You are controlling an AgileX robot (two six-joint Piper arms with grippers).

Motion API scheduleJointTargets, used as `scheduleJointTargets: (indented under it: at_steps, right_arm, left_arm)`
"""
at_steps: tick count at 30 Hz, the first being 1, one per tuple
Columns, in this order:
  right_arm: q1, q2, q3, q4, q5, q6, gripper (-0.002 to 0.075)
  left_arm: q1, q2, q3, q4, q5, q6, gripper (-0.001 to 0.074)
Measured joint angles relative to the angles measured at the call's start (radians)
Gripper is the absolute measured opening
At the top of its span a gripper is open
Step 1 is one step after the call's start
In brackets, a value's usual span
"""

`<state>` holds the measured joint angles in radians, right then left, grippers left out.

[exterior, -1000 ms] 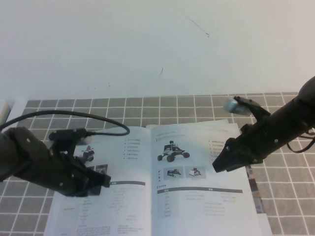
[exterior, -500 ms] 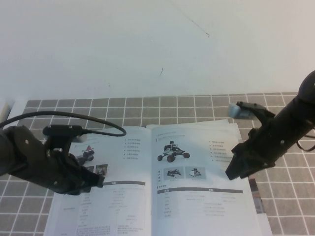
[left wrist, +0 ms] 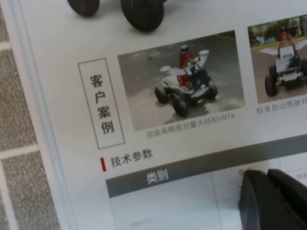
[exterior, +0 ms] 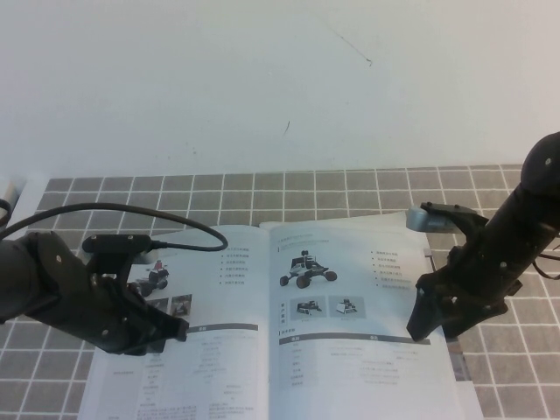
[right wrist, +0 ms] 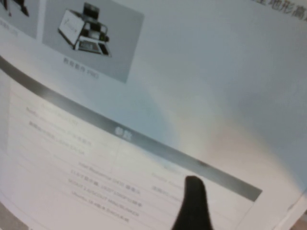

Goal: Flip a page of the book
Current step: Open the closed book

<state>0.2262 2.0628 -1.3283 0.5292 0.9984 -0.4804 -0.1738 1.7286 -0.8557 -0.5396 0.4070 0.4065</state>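
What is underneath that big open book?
The book lies on a grey tiled mat, which shows around it; whatever lies beneath its pages is covered. The left hand hovers over it, and the right hand touches its right page, bending it at the outer edge.

Glossy white paper page (exterior: 350, 350) of the book (exterior: 210, 367), sheen visible near its outer edge; matt grey tiled bench (exterior: 262, 197); matt black plastic left gripper (exterior: 171, 331) and right gripper (exterior: 430, 332).
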Motion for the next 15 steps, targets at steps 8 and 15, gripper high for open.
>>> scheduleJointTargets:
  at_steps: [8, 15]
  right_arm:
    - [0.002, 0.000, 0.000, 0.048, -0.006, -0.023, 0.0518]
    - [0.004, 0.000, 0.000, 0.082, -0.025, -0.056, 0.0519]
  left_arm:
    - [0.000, 0.015, 0.000, -0.027, -0.001, 0.000, -0.0004]
    - [0.000, 0.017, 0.000, -0.033, 0.001, 0.000, -0.0004]
